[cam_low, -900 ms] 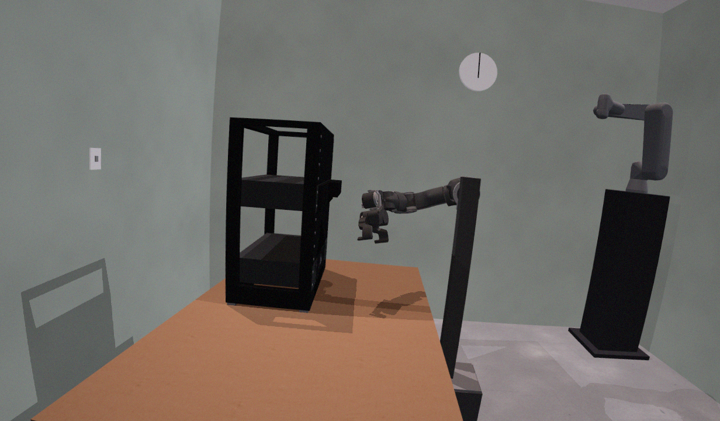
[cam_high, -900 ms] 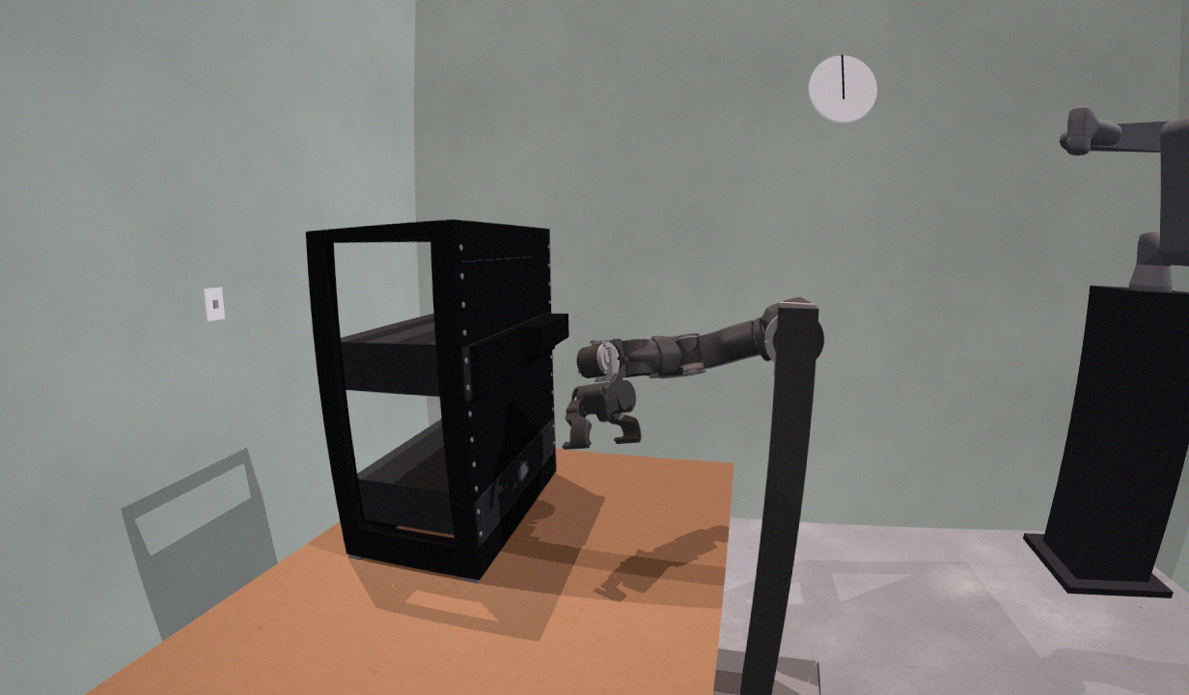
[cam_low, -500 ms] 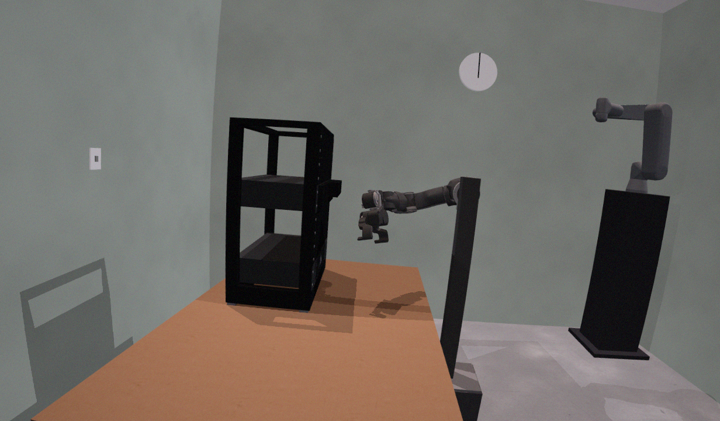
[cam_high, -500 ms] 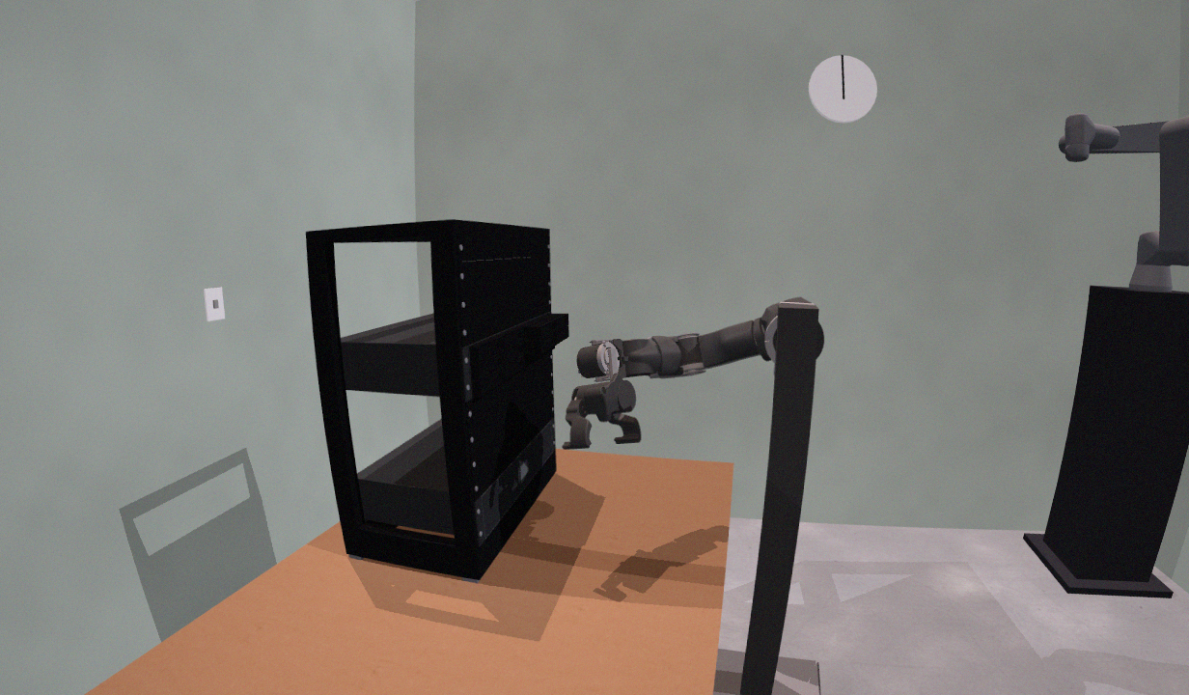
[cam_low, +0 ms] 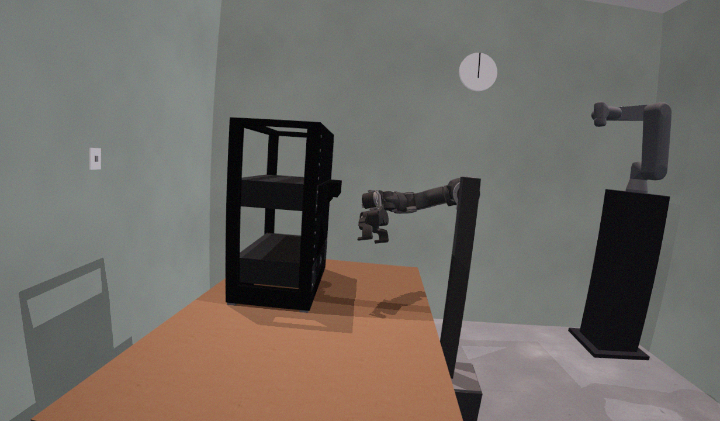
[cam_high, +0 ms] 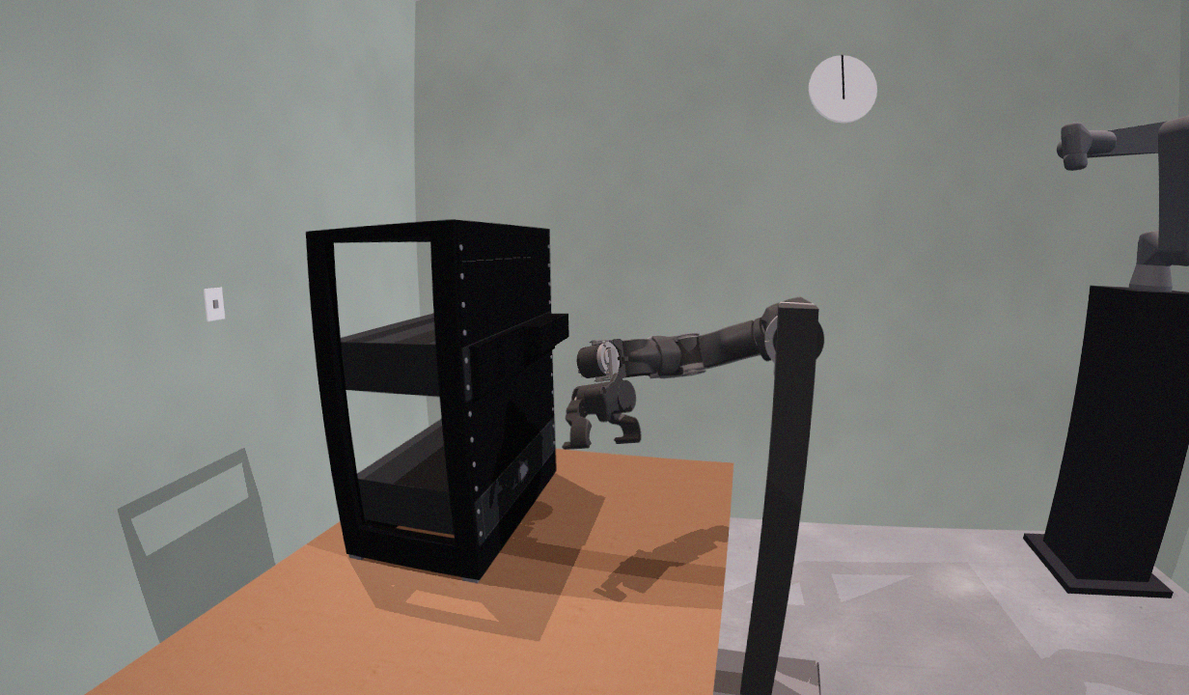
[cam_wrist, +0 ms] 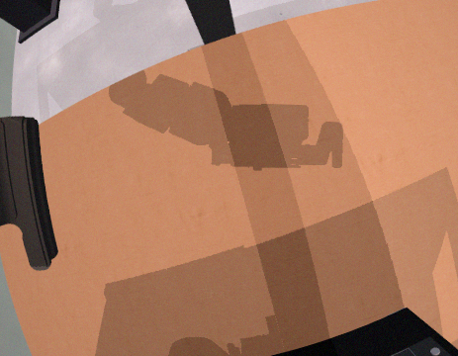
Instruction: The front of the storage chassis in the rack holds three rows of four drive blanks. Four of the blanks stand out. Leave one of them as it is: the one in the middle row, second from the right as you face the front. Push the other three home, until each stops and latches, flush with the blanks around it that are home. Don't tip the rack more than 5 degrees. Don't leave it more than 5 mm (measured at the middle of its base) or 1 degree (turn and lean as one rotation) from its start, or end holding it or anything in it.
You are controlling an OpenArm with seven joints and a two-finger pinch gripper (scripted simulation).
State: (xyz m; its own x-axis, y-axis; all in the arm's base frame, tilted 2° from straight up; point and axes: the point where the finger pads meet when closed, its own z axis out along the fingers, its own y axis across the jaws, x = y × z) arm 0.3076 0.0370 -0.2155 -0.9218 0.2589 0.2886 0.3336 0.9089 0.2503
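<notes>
Three blanks need pushing home, and none looks touched yet. The rack sits left of centre in the top view, standing on the orange table, with its front face turned toward the arm. The storage chassis seems to be the upper unit, jutting out at the rack's mid-height, but its front is so dark and steeply angled that I honestly can't pick out which blanks stand proud. In the wrist view only a sliver of the rack's base shows along the bottom edge.

The gripper hangs just right of the rack's front, mid-frame, fingers pointing down at the table, jaws spread wide with nothing in them. It's near the rack but clearly apart from it, and a little lower than the chassis.

My take on doing this step well: rise a little and swing the wrist so a fingertip or the knuckle faces the chassis front square on. Push straight along the blank's travel, slow and steady, because any sideways or high push on a freestanding rack could slide or tip it. Aim dead centre on one blank at a time, and stay off the middle row's second-from-right one. Back straight off once it latches.
</notes>
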